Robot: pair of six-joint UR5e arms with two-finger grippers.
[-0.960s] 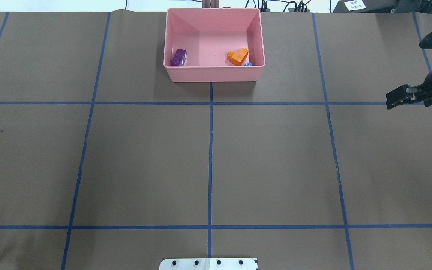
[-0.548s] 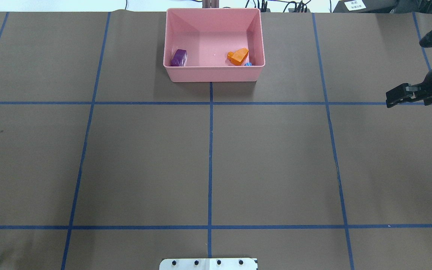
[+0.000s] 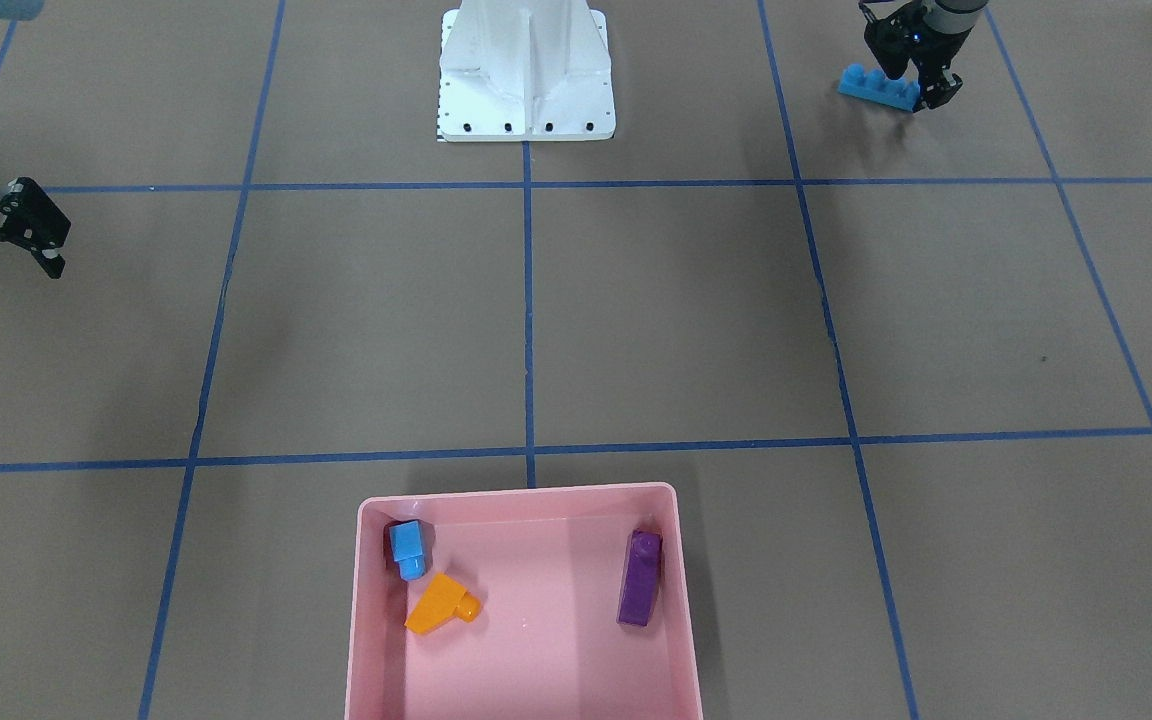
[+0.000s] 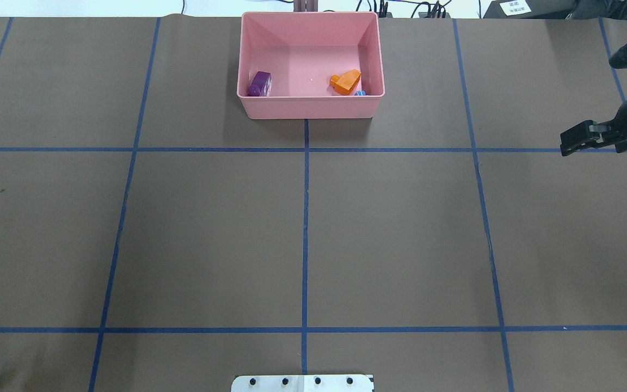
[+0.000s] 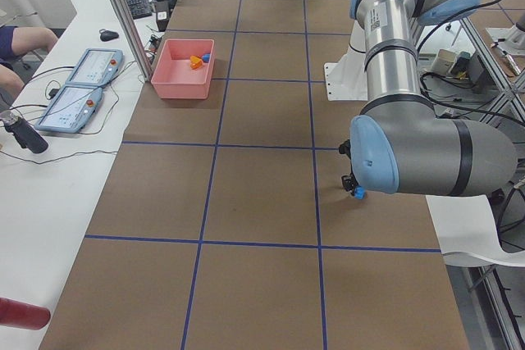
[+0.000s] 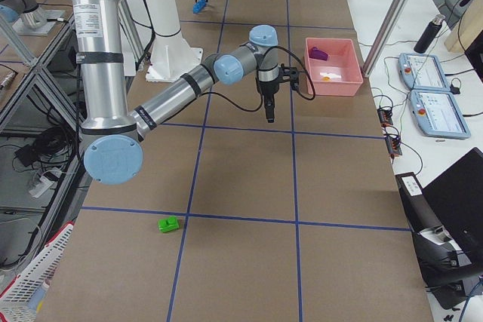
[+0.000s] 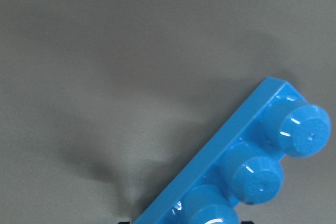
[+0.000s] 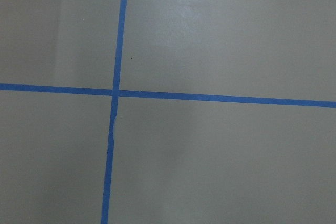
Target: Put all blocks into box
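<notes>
The pink box (image 4: 311, 106) stands at the table's far middle and holds the purple block (image 4: 259, 84), the orange block (image 4: 346, 81) and the small blue block (image 3: 407, 547). Close to the base on my left side, my left gripper (image 3: 921, 88) is closing on one end of the long blue block (image 3: 876, 87), which fills the left wrist view (image 7: 247, 166). My right gripper (image 4: 568, 144) hangs over bare table at the right edge; it looks open and holds nothing. The green block (image 6: 169, 224) lies alone on the table far out on my right side.
The white robot base (image 3: 526, 70) sits at the near middle edge. Blue tape lines divide the brown table. An operators' desk with tablets (image 5: 78, 88) runs along the far side behind the box (image 5: 182, 79), and a person's bare legs show there.
My right gripper has barely moved. The bit of left arm at the lower left corner has slid further out of view. The blocks in the box have not moved.
</notes>
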